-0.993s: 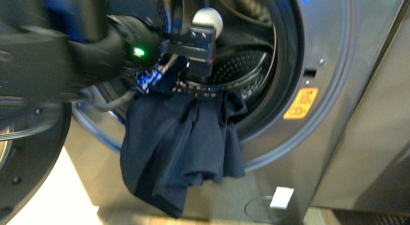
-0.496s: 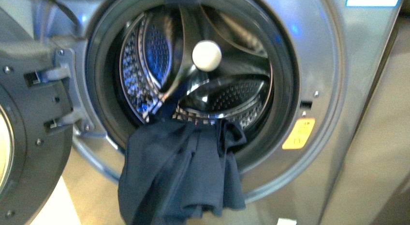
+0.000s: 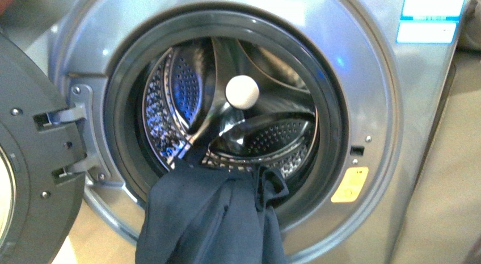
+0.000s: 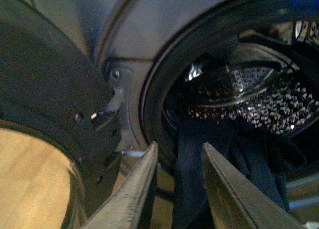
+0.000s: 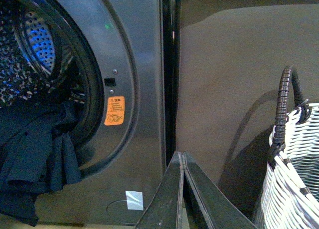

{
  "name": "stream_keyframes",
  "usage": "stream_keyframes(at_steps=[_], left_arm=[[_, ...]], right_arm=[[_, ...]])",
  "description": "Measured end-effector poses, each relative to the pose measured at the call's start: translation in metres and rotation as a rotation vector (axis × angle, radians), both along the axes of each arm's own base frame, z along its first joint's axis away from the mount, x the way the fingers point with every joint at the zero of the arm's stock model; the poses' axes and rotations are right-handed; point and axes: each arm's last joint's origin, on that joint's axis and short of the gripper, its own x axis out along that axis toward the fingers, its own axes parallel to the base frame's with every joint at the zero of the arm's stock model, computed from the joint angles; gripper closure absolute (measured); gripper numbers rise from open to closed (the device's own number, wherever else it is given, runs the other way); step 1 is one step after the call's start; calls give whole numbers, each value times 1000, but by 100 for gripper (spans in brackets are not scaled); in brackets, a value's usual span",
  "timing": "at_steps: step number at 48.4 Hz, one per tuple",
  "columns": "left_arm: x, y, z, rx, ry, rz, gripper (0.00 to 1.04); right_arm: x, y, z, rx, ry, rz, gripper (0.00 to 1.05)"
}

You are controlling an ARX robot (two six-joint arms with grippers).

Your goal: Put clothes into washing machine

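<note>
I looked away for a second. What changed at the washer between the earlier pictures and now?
The left arm, which blocked the porthole a second ago, has pulled out of the front view; its gripper is open, holding nothing. The camera view also shifted. The clothes hang over the washer's lip as before, half out; the door stays open.

The front view looks straight and close into the open porthole of the washing machine (image 3: 363,76), with the swung-open door (image 3: 28,162) at its left edge. The left wrist view sits low and very near the door hinge, looking up and rightward into the drum (image 4: 259,89). The right wrist view sits low to the machine's right, facing its front panel, with a white woven basket (image 5: 294,174) nearby. All three share the porthole rim and the dark clothes (image 3: 210,218) hanging over it.
</note>
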Motion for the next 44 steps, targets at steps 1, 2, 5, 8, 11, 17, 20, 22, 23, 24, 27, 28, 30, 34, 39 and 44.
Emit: stream_keyframes(at_steps=[1, 2, 5, 8, 11, 17, 20, 22, 23, 24, 27, 28, 30, 34, 39, 44], left_arm=[[-3, 3, -6, -1, 4, -5, 82], [-6, 5, -10, -2, 5, -7, 86], [-15, 13, -22, -7, -2, -7, 102], [-23, 20, -32, -13, -11, -3, 101], [-28, 23, -39, -12, -8, -2, 101], [-36, 29, -52, -12, -3, -3, 101], [-40, 32, -57, -12, -3, -1, 101], [-42, 33, -60, -12, -4, -1, 101], [-43, 33, -61, -13, -6, -1, 101], [-44, 34, -62, -12, -7, 0, 101], [-47, 36, -65, -13, -9, 0, 101], [-48, 37, -66, -13, -9, -4, 101], [-50, 41, -69, -13, -9, -22, 101], [-54, 46, -73, -13, -9, -7, 101], [-58, 47, -76, -13, -16, 6, 101], [-61, 47, -80, -13, -10, 4, 101]], right_arm=[[0, 0, 0, 0, 0, 0, 102], [0, 0, 0, 0, 0, 0, 102], [0, 0, 0, 0, 0, 0, 102], [0, 0, 0, 0, 0, 0, 102], [0, 0, 0, 0, 0, 0, 102], [0, 0, 0, 0, 0, 0, 102], [0, 0, 0, 0, 0, 0, 102], [0, 0, 0, 0, 0, 0, 102], [0, 0, 0, 0, 0, 0, 102], [0, 0, 0, 0, 0, 0, 102], [0, 0, 0, 0, 0, 0, 102], [0, 0, 0, 0, 0, 0, 102], [0, 0, 0, 0, 0, 0, 102], [0, 0, 0, 0, 0, 0, 102], [0, 0, 0, 0, 0, 0, 102], [0, 0, 0, 0, 0, 0, 102]])
